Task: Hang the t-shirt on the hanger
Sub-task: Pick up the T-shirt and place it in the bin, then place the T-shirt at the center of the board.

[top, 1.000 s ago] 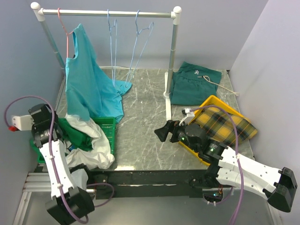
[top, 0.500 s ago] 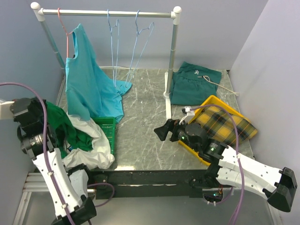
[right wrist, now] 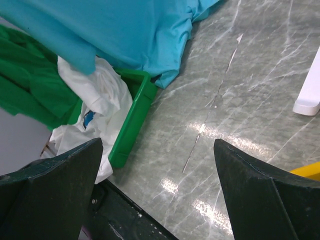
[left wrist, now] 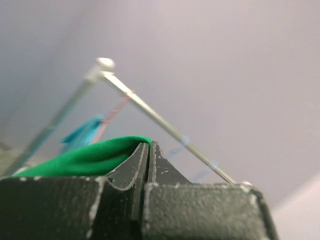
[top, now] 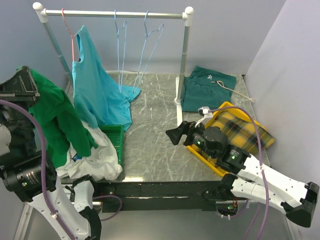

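Note:
The green t-shirt (top: pixel 55 120) hangs down from my left gripper (top: pixel 22 80), which is raised high at the far left. In the left wrist view the jaws (left wrist: pixel 148 144) are pressed together on a fold of the t-shirt (left wrist: pixel 85 157). Two light-blue wire hangers (top: pixel 120 50) (top: pixel 148 45) hang empty on the rail (top: pixel 115 14) at the back. My right gripper (top: pixel 175 135) hovers open over the table's middle with nothing between its fingers (right wrist: pixel 157 145). Its wrist view shows the t-shirt (right wrist: pixel 30 85) at the left.
A turquoise shirt (top: pixel 95 90) hangs on a pink hanger (top: pixel 70 37). Under it stands a green bin (top: pixel 116 140) with a white garment (top: pixel 100 157). The rack's right post (top: pixel 182 65), a dark teal garment (top: pixel 207 90) and a yellow tray (top: pixel 227 106) with plaid cloth are on the right.
My left arm has risen steeply, pulling the green t-shirt up out of the bin until it hangs free. The right gripper has shifted slightly and stays open.

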`<action>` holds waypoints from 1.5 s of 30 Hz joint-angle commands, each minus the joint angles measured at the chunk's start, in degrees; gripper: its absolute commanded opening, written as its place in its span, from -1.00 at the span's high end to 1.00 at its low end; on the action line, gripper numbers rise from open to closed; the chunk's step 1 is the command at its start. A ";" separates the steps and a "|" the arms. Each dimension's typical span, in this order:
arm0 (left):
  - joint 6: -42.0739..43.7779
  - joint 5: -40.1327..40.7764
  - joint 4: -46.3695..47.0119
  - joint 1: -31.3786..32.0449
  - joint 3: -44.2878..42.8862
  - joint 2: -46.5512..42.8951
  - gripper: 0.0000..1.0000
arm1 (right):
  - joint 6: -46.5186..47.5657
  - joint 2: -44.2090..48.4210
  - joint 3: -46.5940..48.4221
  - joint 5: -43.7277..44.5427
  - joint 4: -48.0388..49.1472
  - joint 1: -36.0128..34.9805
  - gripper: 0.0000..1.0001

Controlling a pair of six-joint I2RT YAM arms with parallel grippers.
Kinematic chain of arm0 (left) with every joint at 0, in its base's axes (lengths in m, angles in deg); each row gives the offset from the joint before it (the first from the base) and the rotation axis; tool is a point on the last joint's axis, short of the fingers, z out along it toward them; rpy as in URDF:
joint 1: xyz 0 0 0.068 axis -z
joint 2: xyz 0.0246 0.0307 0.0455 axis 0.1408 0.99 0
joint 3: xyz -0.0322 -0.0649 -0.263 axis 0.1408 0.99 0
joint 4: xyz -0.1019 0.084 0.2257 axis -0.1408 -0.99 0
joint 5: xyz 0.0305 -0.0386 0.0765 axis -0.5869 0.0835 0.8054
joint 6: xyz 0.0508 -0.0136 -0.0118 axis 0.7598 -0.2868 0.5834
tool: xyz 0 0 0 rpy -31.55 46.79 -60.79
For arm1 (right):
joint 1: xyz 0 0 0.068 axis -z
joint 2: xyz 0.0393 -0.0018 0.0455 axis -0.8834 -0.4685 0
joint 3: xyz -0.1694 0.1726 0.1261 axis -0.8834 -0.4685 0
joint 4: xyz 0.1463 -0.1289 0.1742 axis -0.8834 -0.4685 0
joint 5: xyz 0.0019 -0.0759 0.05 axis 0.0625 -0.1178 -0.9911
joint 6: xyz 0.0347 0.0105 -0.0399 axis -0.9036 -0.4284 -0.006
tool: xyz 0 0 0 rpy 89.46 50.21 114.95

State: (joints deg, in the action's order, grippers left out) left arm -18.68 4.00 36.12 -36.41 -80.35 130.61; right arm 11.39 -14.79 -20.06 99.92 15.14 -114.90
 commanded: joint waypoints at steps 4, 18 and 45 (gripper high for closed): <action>-9.32 -20.33 15.70 3.61 -2.11 2.16 0.98 | 2.65 1.32 4.32 2.78 -1.59 0.28 -1.00; 3.13 -8.84 10.01 43.24 -0.36 8.40 0.98 | 4.15 -0.62 7.66 10.60 -3.16 0.28 -1.00; 2.09 17.27 25.12 86.94 43.49 18.18 -0.31 | -2.44 11.43 -6.12 9.64 -5.54 0.19 -1.00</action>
State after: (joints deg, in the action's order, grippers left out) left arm -15.22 18.27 56.40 50.38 -39.94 152.14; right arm 11.63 -5.06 -22.79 108.20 9.48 -114.90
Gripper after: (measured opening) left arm 0.598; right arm 0.999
